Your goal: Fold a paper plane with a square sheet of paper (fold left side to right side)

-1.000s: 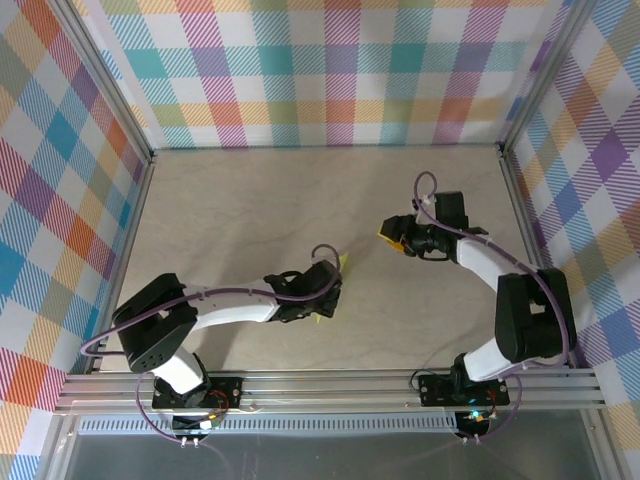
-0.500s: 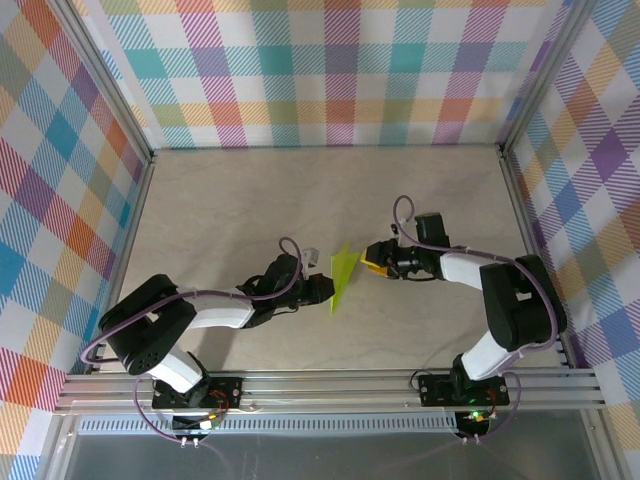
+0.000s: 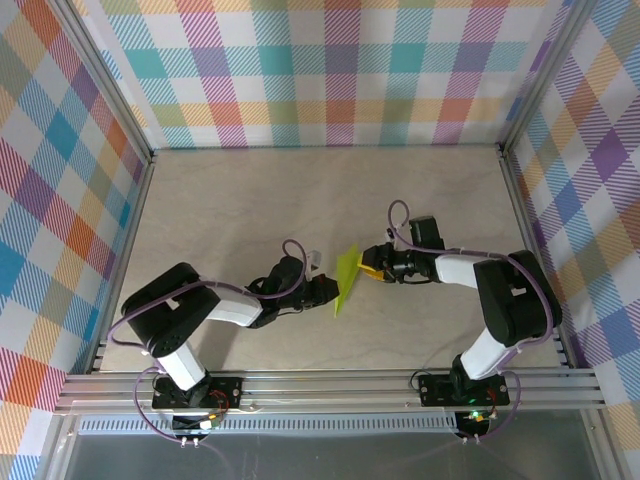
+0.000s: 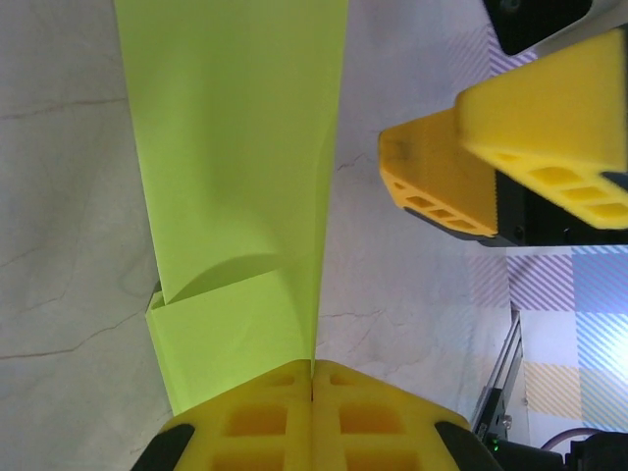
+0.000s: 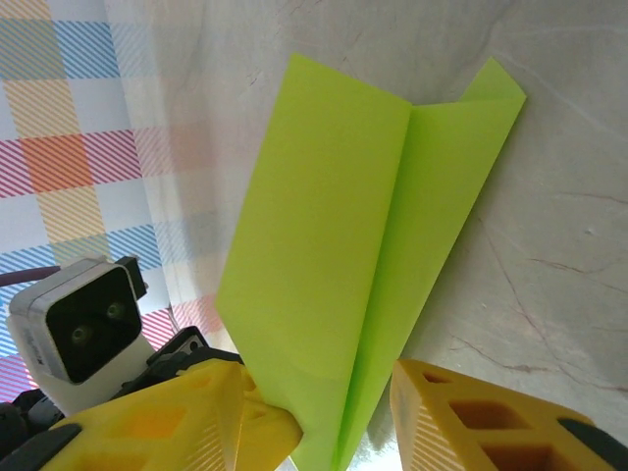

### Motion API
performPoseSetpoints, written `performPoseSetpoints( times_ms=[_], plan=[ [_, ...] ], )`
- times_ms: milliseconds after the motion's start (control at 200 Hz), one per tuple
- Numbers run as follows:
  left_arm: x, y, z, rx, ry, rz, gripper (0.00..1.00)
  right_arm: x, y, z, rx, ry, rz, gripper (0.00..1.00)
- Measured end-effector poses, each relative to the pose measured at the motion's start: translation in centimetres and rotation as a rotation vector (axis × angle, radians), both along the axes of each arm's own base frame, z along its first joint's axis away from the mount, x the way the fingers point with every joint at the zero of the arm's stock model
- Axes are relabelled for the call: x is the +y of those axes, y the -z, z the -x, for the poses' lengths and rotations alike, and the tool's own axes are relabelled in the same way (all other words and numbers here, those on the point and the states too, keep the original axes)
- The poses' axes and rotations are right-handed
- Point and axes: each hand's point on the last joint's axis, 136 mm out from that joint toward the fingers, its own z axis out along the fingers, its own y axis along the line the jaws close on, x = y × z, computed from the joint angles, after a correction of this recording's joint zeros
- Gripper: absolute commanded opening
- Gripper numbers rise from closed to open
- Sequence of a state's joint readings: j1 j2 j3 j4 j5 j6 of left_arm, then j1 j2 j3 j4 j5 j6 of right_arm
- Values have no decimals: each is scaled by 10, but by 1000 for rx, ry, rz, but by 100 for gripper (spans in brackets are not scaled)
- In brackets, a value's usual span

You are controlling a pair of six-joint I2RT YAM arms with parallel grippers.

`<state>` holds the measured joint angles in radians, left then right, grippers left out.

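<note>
Pinching the lime paper plane (image 3: 346,278) in our tightly clamped left gripper (image 4: 312,369), we have our right gripper (image 3: 368,268) with jaws apart just beside it.

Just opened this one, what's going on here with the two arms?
Both arms meet mid-table at a narrow folded piece of lime-green paper. The left hand is shut on it, pinching the paper between its yellow fingers. The right hand is open, and the paper's narrow tip reaches between its fingers, which have not closed on it. The paper already has a lengthwise crease, so it looks partway to a plane.
</note>
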<state>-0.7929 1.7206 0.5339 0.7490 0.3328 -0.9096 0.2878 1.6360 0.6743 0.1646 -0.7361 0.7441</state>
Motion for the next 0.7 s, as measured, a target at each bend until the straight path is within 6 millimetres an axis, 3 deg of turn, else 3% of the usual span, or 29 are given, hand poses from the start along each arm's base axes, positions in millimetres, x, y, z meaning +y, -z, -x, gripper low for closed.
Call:
performPoseSetpoints(
  times_ms=[295,700],
  plan=[
    [-10,16,-3,44,4,34,0,-1,8,0,14,5,14,44],
    [-19,4,-9,36,7,76,0,3,12,0,12,-4,16,44]
  ],
)
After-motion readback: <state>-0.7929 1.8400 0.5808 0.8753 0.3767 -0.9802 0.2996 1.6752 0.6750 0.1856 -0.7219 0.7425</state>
